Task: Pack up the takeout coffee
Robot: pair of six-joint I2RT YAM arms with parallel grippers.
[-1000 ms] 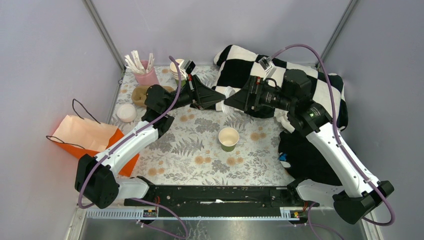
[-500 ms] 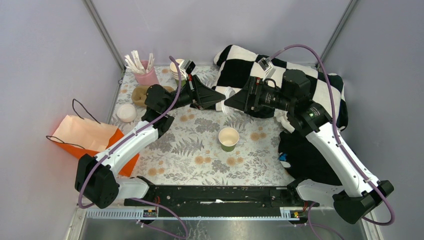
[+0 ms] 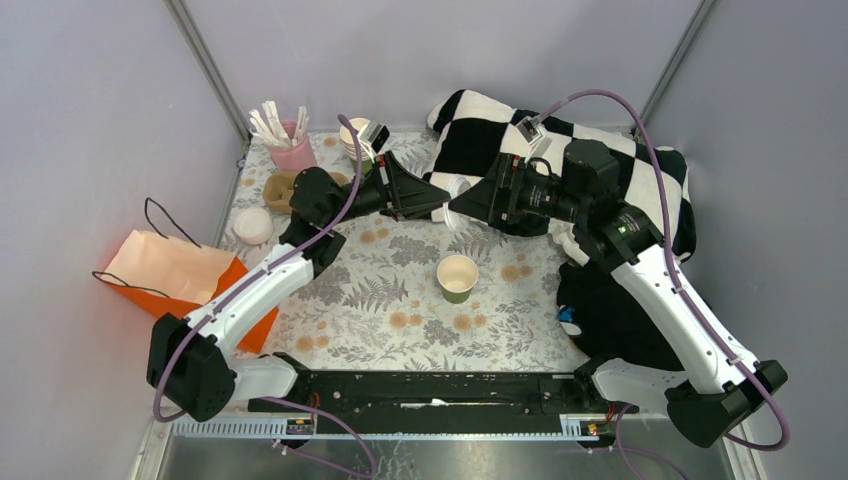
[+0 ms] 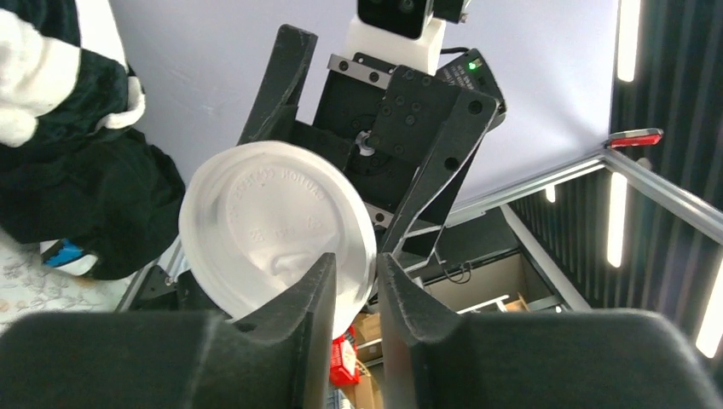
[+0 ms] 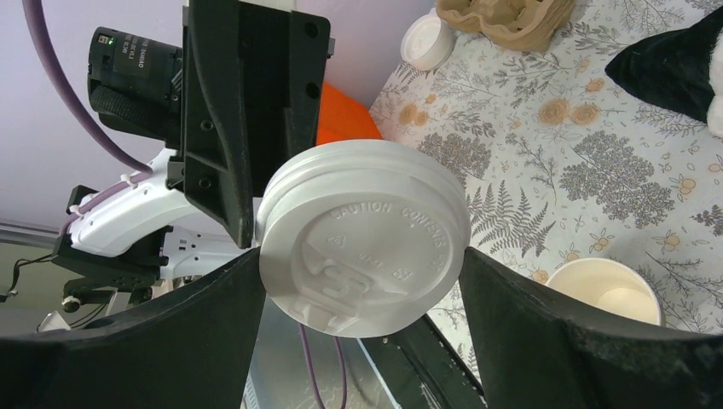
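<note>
Raised lettering on the lid [image 5: 362,234] reads "CAUTION CONTENTS"; the rest of the ring is too faint to read. The embossing seen from the left wrist cannot be made out. The lid hangs in the air between the two arms, above the far half of the bench [image 3: 400,320]. The right jaws stand wide and span it, one finger against each side of its rim, so they have hold of it. The left jaws are a narrow slit apart with the lid's lower edge at the slit; whether they pinch it cannot be told. The cup [image 3: 457,277], green, lidless and cream inside, stands upright near the middle of the bench, apart from both arms. The bench wears a pale cloth printed with grey ferns and tan flowers. A black-and-white checked blanket [image 3: 480,130] lies heaped at the far right. An orange bag [image 3: 175,270] lies off the left edge. A stack of cups [image 3: 352,138] and a pink pot [image 3: 293,152] of sticks stand at the far left. Plain lilac-grey walls [image 3: 420,50] with metal corner posts close it in.
</note>
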